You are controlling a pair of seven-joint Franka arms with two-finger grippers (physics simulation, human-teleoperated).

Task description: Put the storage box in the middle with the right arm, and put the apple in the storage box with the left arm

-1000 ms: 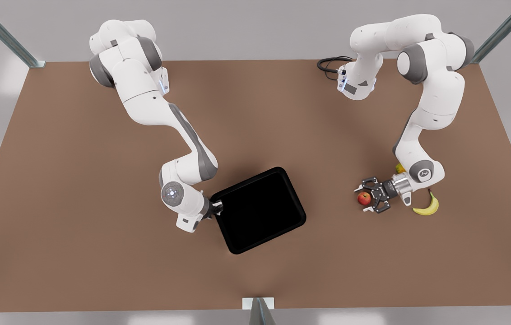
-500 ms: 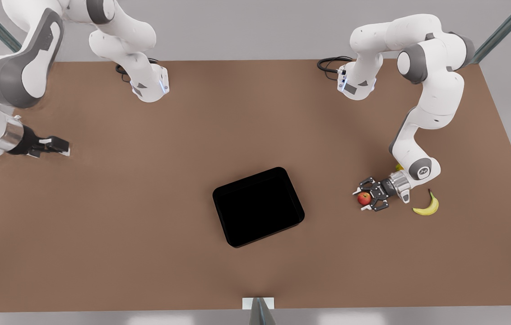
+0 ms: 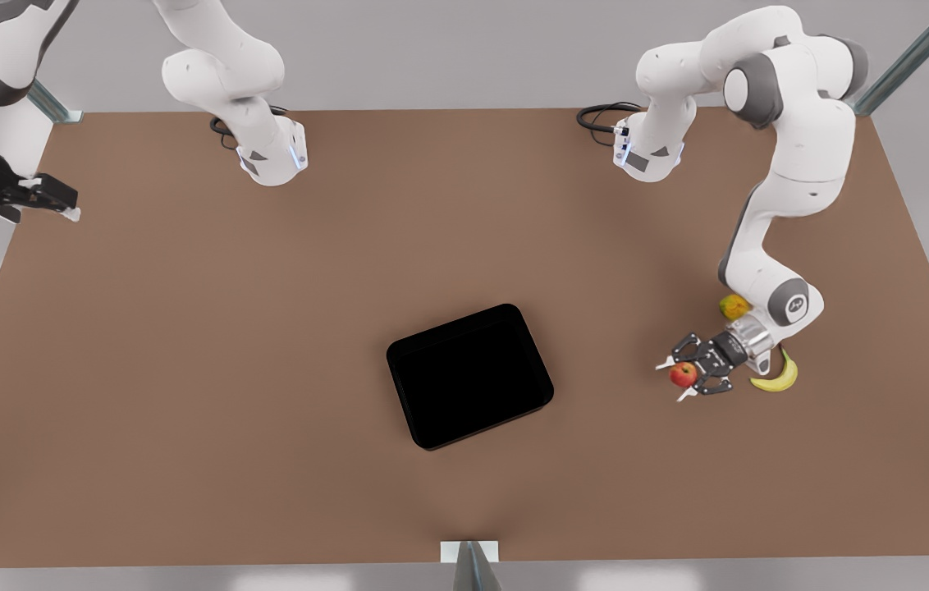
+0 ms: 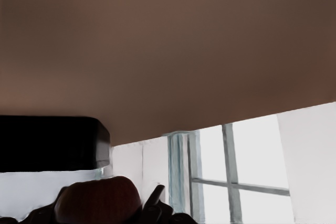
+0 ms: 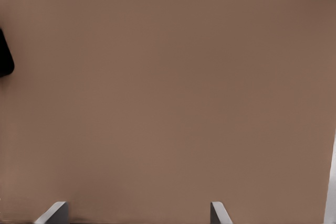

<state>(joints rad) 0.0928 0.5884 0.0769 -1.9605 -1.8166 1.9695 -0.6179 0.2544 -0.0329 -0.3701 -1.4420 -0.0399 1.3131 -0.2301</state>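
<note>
The right gripper (image 3: 62,201), black and two-fingered, hangs at the front view's far left edge, well apart from the storage box; the right wrist view shows its fingertips (image 5: 55,212) spread wide with nothing between them. The large shallow matte-black rectangular storage box (image 3: 470,376) lies near the middle of the brown table (image 3: 267,328), standing alone. To the front view's right of the box, the left gripper (image 3: 682,377) grips the small round red apple (image 3: 684,375) between its fingers. A yellow banana (image 3: 778,376) lies just beyond that gripper, and a yellow-green round fruit (image 3: 734,307) sits near the wrist.
</note>
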